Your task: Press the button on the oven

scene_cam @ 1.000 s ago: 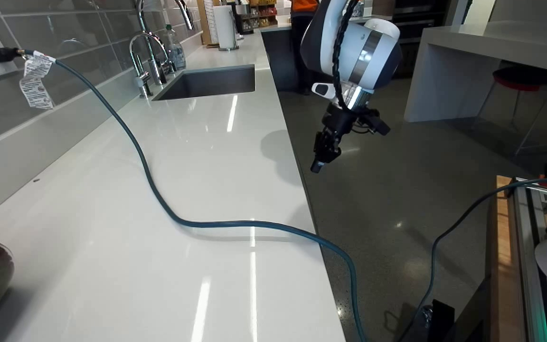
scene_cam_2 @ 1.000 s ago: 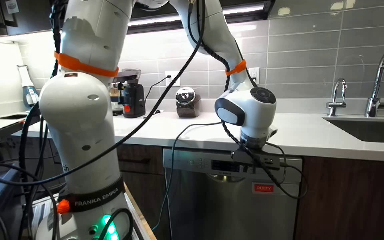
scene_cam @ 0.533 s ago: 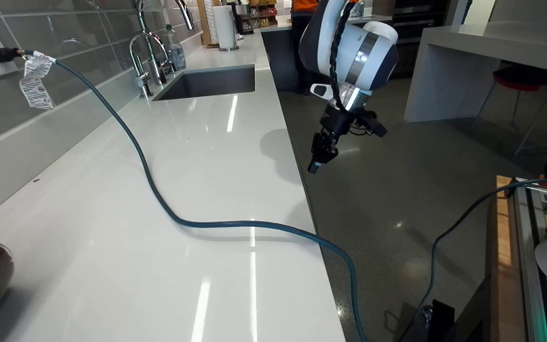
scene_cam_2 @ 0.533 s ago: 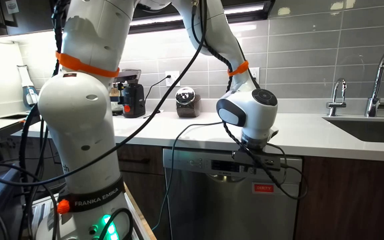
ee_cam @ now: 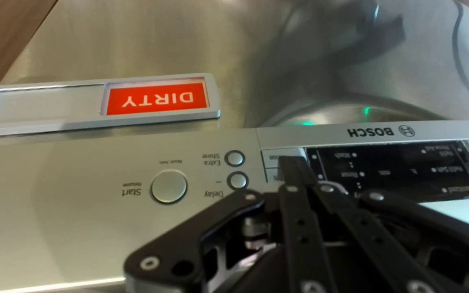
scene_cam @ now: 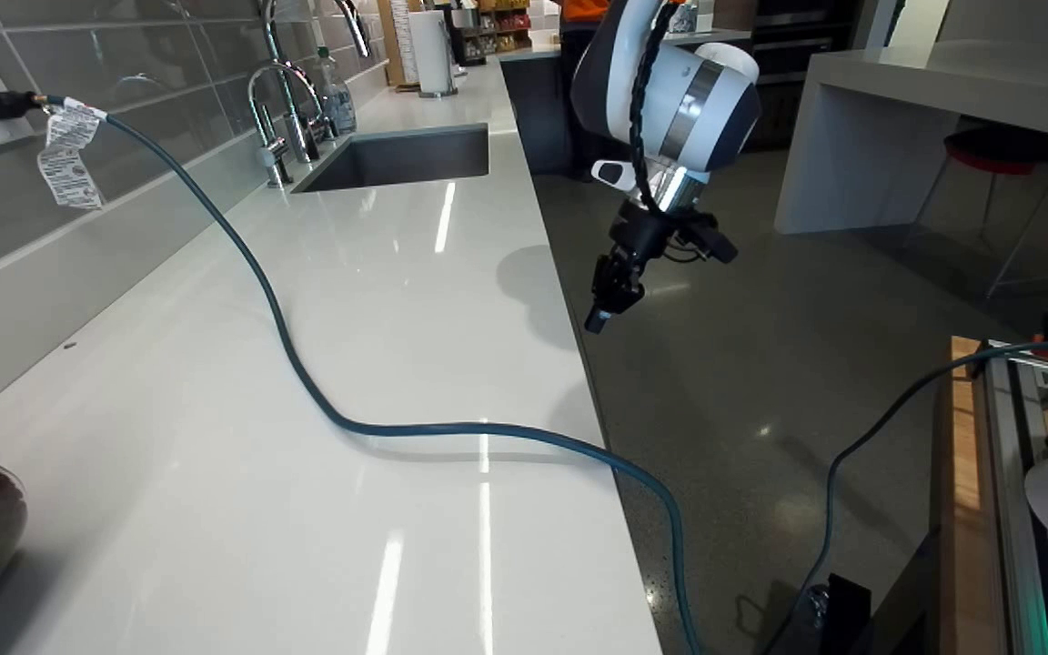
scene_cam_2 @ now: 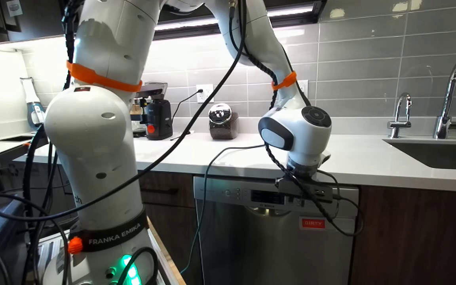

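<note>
On the Bosch dishwasher (scene_cam_2: 275, 237), not an oven, the wrist view shows a DIRTY sign (ee_cam: 112, 103) leftmost. The Start button (ee_cam: 169, 186), Extra Shine button (ee_cam: 234, 158) and Delay button (ee_cam: 237, 180) follow, unblocked. Next the end effector (ee_cam: 298, 171), pressed together on nothing, partly covers the Rinse key (ee_cam: 275, 153), perhaps the target; contact cannot be told. Reaching looks nearly done; further right the display (ee_cam: 397, 171) looks dark, so pressing seems left.
</note>
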{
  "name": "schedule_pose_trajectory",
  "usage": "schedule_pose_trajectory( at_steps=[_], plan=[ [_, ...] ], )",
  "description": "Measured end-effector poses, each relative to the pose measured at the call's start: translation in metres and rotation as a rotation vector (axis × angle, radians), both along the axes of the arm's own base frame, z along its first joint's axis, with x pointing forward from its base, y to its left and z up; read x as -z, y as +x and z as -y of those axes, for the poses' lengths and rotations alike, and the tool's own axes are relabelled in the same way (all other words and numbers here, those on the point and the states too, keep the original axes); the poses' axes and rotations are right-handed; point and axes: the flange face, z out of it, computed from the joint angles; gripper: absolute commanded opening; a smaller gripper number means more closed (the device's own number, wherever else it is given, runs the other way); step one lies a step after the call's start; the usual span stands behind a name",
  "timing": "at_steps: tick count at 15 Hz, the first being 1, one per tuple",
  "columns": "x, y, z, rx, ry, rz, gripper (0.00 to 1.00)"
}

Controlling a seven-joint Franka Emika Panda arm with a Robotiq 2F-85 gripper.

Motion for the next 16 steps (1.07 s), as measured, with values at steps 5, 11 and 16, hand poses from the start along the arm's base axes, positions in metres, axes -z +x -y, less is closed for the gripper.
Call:
schedule_pose_trajectory(
  at_steps=[5,11,16],
  plan=[
    [-0.0015,0.0035,-0.0031,-0.011,0.014,0.006,0.00],
    [-0.0014,0.0048,-0.0033,-0.016,0.017,0.008,0.00],
    [0.0013,0.0034,0.0005,-0.004,0.054,0.011,0.00]
  ],
)
